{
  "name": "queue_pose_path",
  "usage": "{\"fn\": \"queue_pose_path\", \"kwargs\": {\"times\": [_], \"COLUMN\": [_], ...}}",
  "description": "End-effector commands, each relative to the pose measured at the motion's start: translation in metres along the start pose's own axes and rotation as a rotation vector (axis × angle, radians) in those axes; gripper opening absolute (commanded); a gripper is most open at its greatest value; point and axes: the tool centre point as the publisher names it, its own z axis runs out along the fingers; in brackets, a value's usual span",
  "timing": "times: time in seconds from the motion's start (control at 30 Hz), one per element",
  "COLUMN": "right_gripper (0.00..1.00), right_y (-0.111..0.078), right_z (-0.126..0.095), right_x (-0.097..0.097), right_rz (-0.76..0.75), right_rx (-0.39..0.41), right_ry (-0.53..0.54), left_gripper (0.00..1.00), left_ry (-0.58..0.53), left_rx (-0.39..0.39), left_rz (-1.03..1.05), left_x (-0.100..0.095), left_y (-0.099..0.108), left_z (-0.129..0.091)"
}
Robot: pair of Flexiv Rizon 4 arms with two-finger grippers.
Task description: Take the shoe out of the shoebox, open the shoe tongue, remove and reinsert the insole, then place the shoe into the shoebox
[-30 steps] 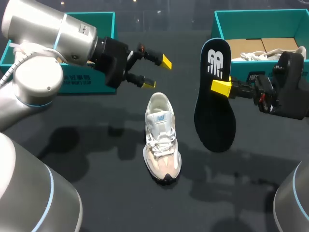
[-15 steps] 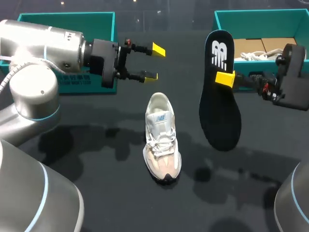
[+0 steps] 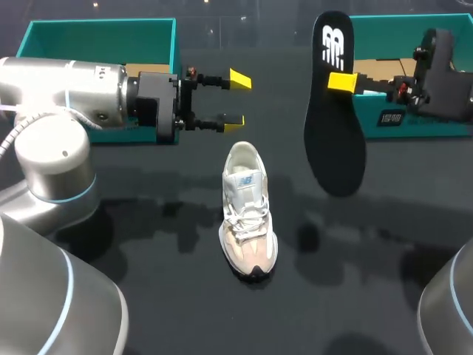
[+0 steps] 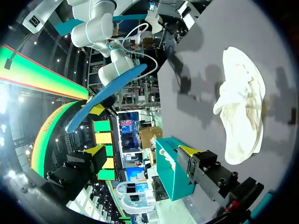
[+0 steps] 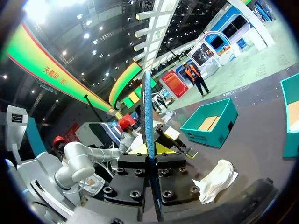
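A white and beige sneaker point(image 3: 249, 211) lies on the dark table at the centre, toe toward the near edge. My right gripper point(image 3: 341, 81) is shut on a black insole point(image 3: 334, 126), which hangs on edge above the table beside the right teal shoebox point(image 3: 443, 122). In the right wrist view the insole point(image 5: 148, 116) stands edge-on between the fingers point(image 5: 173, 163), with the sneaker point(image 5: 215, 179) beyond. My left gripper point(image 3: 236, 100) is open and empty, above and behind the sneaker's heel. In the left wrist view the sneaker point(image 4: 243, 107) lies ahead of the open left gripper point(image 4: 142, 151), and the insole point(image 4: 107, 95) shows as a blue edge.
A second teal box point(image 3: 96, 33) stands at the back left behind my left arm point(image 3: 66, 81); it also shows in the right wrist view point(image 5: 210, 123). Brown cardboard point(image 3: 384, 68) lies inside the right shoebox.
My right gripper has carried the insole up and toward the back, nearer the right shoebox. The left gripper has swung up and levelled out, staying open. The sneaker has not moved.
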Motion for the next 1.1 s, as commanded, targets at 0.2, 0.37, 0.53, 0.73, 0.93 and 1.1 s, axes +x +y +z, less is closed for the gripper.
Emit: {"fn": "queue_pose_path", "kwargs": {"times": [0.2, 0.37, 0.53, 0.73, 0.93, 1.1], "right_gripper": [0.0, 0.0, 0.0, 0.0, 0.0, 0.0], "right_y": [0.017, 0.019, 0.019, 0.019, 0.029, 0.025], "right_z": [0.022, 0.029, 0.029, 0.029, 0.063, 0.064], "right_x": [-0.039, -0.077, -0.087, -0.087, -0.111, -0.118], "right_rz": [0.063, 0.175, 0.207, 0.207, 0.382, 0.467], "right_rx": [0.028, 0.052, 0.052, 0.052, 0.138, 0.146], "right_ry": [-0.04, -0.031, -0.03, -0.03, -0.065, -0.146], "left_gripper": [1.0, 1.0, 1.0, 1.0, 1.0, 1.0], "left_ry": [0.0, 0.0, 0.0, -0.009, -0.084, -0.086], "left_rx": [0.001, 0.001, 0.001, 0.005, 0.032, 0.049], "left_rz": [0.001, 0.001, 0.001, 0.034, 0.036, 0.072], "left_x": [0.0, 0.0, 0.0, 0.0, -0.004, -0.01], "left_y": [0.001, 0.001, 0.001, 0.008, 0.026, 0.037], "left_z": [0.001, 0.001, 0.001, 0.005, 0.006, 0.005]}}
